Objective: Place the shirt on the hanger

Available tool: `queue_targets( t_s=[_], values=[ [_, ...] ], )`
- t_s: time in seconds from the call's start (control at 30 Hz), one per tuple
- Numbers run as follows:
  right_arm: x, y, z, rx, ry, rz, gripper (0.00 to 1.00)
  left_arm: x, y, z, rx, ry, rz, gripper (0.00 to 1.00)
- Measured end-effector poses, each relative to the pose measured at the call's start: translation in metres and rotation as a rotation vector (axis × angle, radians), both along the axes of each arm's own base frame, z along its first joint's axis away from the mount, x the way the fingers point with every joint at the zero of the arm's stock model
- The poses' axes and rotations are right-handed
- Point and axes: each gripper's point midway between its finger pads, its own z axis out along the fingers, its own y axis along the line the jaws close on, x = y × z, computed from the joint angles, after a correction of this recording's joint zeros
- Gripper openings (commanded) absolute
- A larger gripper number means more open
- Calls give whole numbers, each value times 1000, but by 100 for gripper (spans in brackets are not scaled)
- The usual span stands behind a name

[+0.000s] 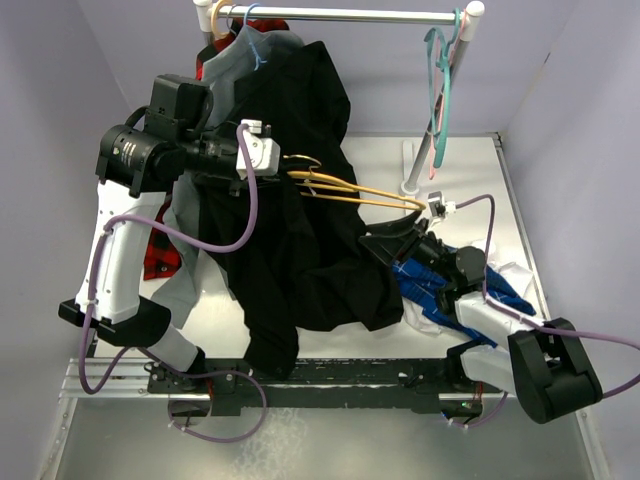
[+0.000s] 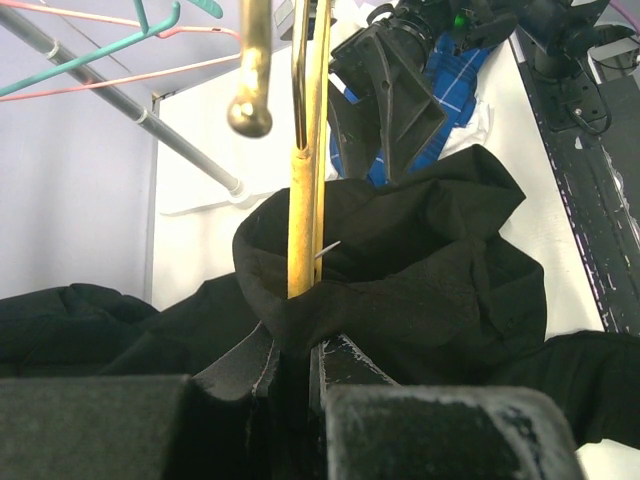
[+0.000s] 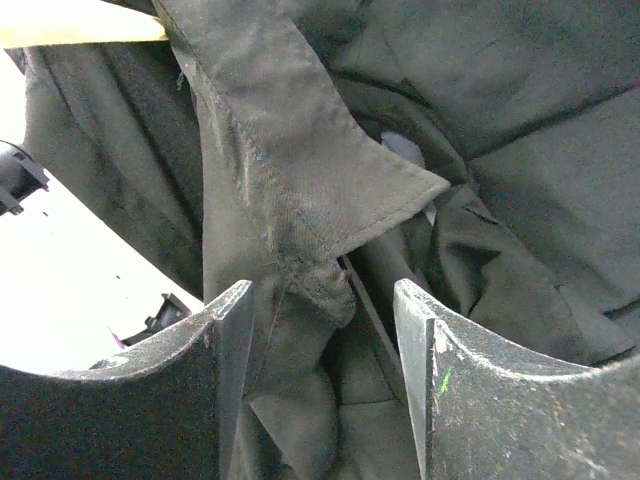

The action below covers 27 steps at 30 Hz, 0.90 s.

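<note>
L gripper [image 1: 288, 178] is raised over the tabletop [image 1: 470, 170] and clamped on the hanger [image 1: 370, 195] nr its hook. Hanger lies roughly level, its far end pointing right toward the rack post [image 1: 412, 172]. Shirt [image 1: 310, 260] hangs in a big black mass below and behind it, reaching down to the tabletop's near edge. From the L wrist cam I see its cloth bunched round the hanger's bar just above the fingers. R gripper [image 1: 385, 243] sits low at the shirt's right side, fingers apart; on the R wrist cam the collar flap lies between them, not pinched. Blue-checked shirt [image 1: 430, 285] lies crumpled under the R arm. Teal hanger [image 1: 445, 90] hangs on the rail [image 1: 340, 15].
</note>
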Motion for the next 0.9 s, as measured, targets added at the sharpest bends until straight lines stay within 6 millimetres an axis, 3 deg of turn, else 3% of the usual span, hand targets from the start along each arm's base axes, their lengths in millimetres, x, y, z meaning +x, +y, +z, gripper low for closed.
queue_targets(
  t_s=[0.2,0.33,0.43,0.7,0.9],
  values=[
    [3,-1,1,-1,-15,-14,20,0,0,0,1,0,1,0],
    [4,1,4,3,-18,-4,17,1,0,0,3,-2,5,0],
    [0,3,6,6,-25,16,0,2,0,0,2,-6,6,0],
    [-2,2,6,8,-17,14,0,8,4,-3,29,-42,24,0],
    [8,-19,11,-44,-26,-141,0,11,21,-35,189,-100,40,0]
  ],
)
